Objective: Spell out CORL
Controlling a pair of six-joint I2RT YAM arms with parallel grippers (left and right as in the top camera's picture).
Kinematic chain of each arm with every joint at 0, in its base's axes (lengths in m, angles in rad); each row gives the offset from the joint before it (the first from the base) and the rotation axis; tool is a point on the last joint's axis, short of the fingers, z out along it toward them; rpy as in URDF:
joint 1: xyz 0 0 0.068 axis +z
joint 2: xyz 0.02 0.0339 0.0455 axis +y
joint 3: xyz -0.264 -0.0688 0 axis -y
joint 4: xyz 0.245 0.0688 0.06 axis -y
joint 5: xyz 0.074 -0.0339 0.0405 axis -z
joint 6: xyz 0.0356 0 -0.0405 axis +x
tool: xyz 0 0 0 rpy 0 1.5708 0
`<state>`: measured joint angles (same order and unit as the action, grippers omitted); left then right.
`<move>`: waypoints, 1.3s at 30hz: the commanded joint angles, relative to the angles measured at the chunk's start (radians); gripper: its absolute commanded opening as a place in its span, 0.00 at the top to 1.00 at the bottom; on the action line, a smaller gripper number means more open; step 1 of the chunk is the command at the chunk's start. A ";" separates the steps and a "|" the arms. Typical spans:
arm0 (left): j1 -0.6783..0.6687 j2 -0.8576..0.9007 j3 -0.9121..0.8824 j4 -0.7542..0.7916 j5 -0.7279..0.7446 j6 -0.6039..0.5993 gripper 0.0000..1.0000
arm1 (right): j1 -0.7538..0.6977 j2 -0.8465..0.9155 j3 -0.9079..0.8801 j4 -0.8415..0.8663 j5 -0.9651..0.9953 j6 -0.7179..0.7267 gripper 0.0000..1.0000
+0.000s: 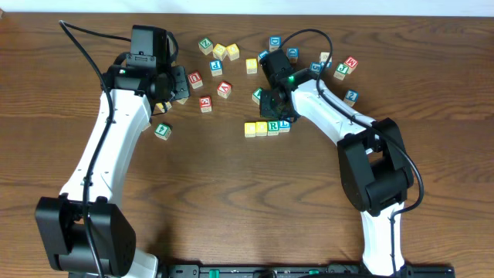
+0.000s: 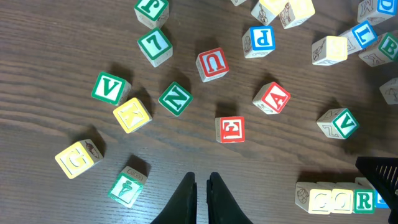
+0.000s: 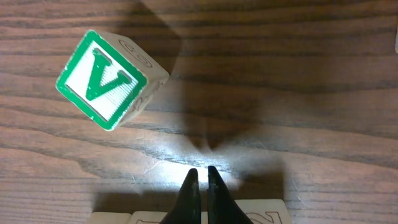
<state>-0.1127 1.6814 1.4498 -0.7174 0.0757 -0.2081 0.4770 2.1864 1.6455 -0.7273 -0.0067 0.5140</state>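
The CORL cubes (image 1: 267, 127) are set touching in one row, midway across the table (image 1: 224, 201), so the word reads. The right gripper (image 3: 200, 183) (just beside them) and left gripper (image 2: 202, 190) are clenched, empty.

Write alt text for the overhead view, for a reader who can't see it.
Four wooden cubes form a tight row mid-table, two yellow, then a green R and a blue L, with the shut right gripper just beyond them. The left gripper, also shut and empty, is among loose lettered cubes scattered across the far side of the table.
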 commanded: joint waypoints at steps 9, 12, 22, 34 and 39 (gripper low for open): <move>0.003 -0.004 0.009 -0.003 -0.010 0.013 0.92 | -0.056 -0.021 -0.004 0.013 0.011 -0.013 0.99; 0.003 -0.004 0.009 -0.003 -0.010 0.013 0.92 | -0.057 -0.021 -0.004 0.004 0.011 -0.013 0.99; 0.003 -0.004 0.009 -0.003 -0.010 0.013 0.92 | -0.052 -0.021 -0.006 -0.037 0.016 -0.013 0.99; 0.003 -0.004 0.009 -0.003 -0.010 0.013 0.92 | -0.049 -0.021 -0.006 -0.066 0.016 -0.014 0.99; 0.003 -0.004 0.009 -0.003 -0.010 0.013 0.92 | -0.048 -0.021 -0.006 -0.067 0.015 -0.015 0.99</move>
<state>-0.1127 1.6814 1.4498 -0.7177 0.0753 -0.2081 0.4213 2.1864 1.6451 -0.7921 -0.0036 0.5140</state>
